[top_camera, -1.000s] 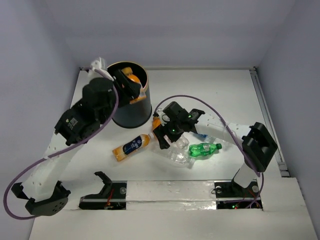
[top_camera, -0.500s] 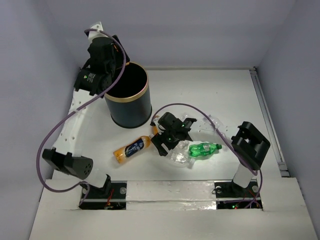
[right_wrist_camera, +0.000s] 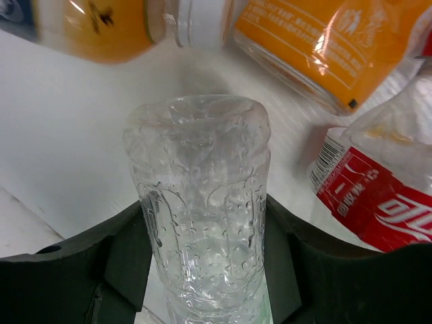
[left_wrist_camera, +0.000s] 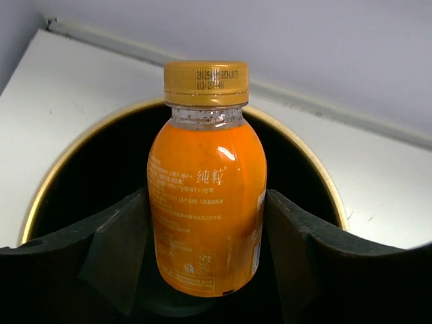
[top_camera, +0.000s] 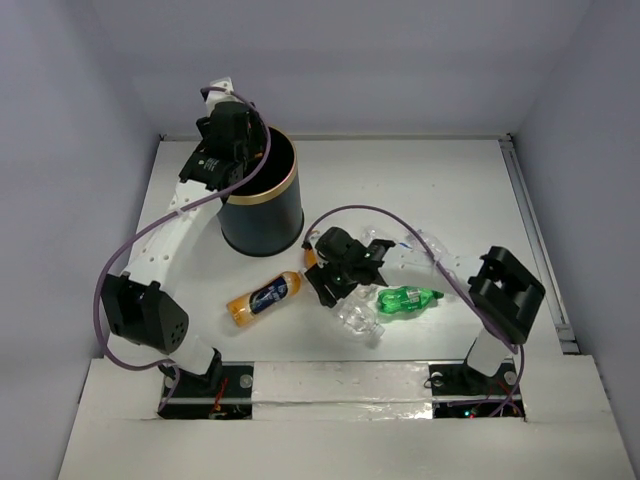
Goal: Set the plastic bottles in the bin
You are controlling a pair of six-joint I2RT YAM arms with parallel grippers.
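The black bin (top_camera: 262, 215) with a gold rim (left_wrist_camera: 67, 152) stands at the back left. My left gripper (top_camera: 232, 150) is over its far-left rim, shut on an orange-filled bottle (left_wrist_camera: 206, 196) with a gold cap, held above the bin's opening. My right gripper (top_camera: 340, 280) is low at the bottle pile, its fingers (right_wrist_camera: 125, 256) closed against both sides of a clear ribbed bottle (right_wrist_camera: 199, 175). An orange bottle with a blue label (top_camera: 263, 297) lies left of it and a green bottle (top_camera: 408, 297) right of it.
The crumpled clear bottle (top_camera: 360, 317) in front of the right gripper is the one it holds. More clear bottles (top_camera: 420, 250) lie behind it. In the right wrist view, an orange-labelled bottle (right_wrist_camera: 317, 47) and a red-labelled clear bottle (right_wrist_camera: 378, 189) lie close to the fingers.
My left arm swung down and back from above the bin's opening to its far-left rim, still holding the orange bottle. My right gripper moved down and left into the pile onto the clear bottle.
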